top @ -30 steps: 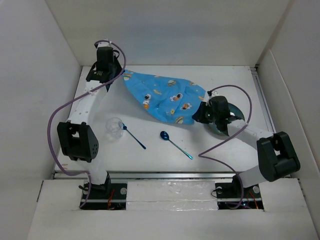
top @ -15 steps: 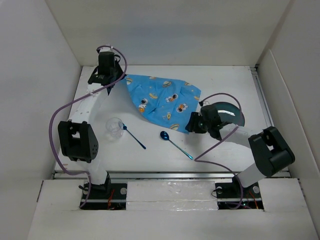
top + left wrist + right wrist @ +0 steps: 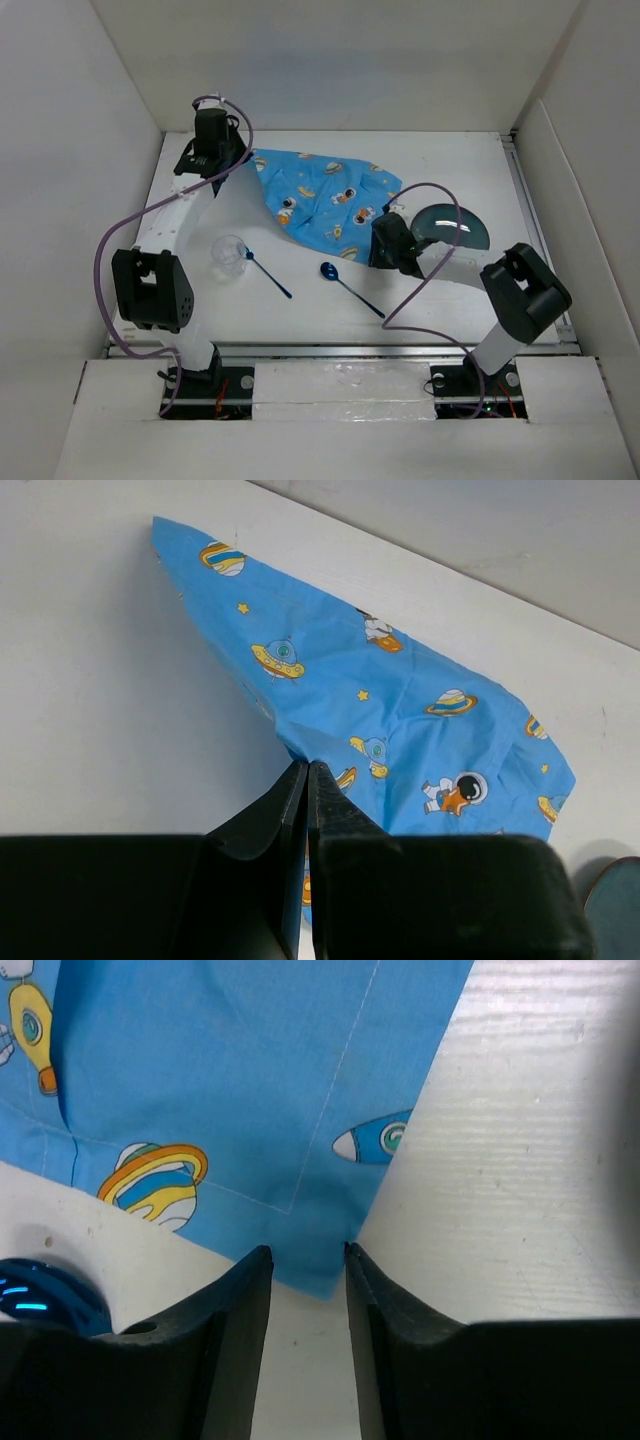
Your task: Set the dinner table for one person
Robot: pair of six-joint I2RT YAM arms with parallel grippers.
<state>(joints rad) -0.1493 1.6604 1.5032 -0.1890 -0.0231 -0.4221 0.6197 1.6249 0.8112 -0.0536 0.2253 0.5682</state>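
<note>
Left claw [image 3: 307, 770]: clamped fully shut on the far-left corner of the placemat [image 3: 400, 700], thin cloth pinched right at my tips.
Right claw [image 3: 308, 1255]: jaws only a little way apart, down low over the mat's near-right corner. The corner pokes into the gap, but I'm not gripping anything that I can see.
What just changed: a second ago my right arm was parked over the plate [image 3: 455, 222] with the mat's right tip stretched out toward it. Now that arm has swung in toward the middle, the plate is uncovered, and the mat's right end has pulled back. My left side barely moved.
What that means: my guess is I'm still sorting the mat out flat and lining up a fresh grab on that corner. Nothing sits on the mat, so it's early days.
Bench [image 3: 300, 310]: big flat white top, plain and smooth. Everything lies on it, with the mat on its far half.
Placemat look: soft blue cloth, cartoon spacemen and planets, stitched hem, rumpled into more of a wedge than a rectangle.
Plate look: round, dark teal, glossy, just beside the mat's right end.
Cup [image 3: 230, 255]: small, clear, on the left.
Spoon [image 3: 350, 285]: shiny blue metal with a thin handle, nearer me than the mat. There's a second blue utensil [image 3: 268, 273] by the cup, but I can't tell what kind.
</note>
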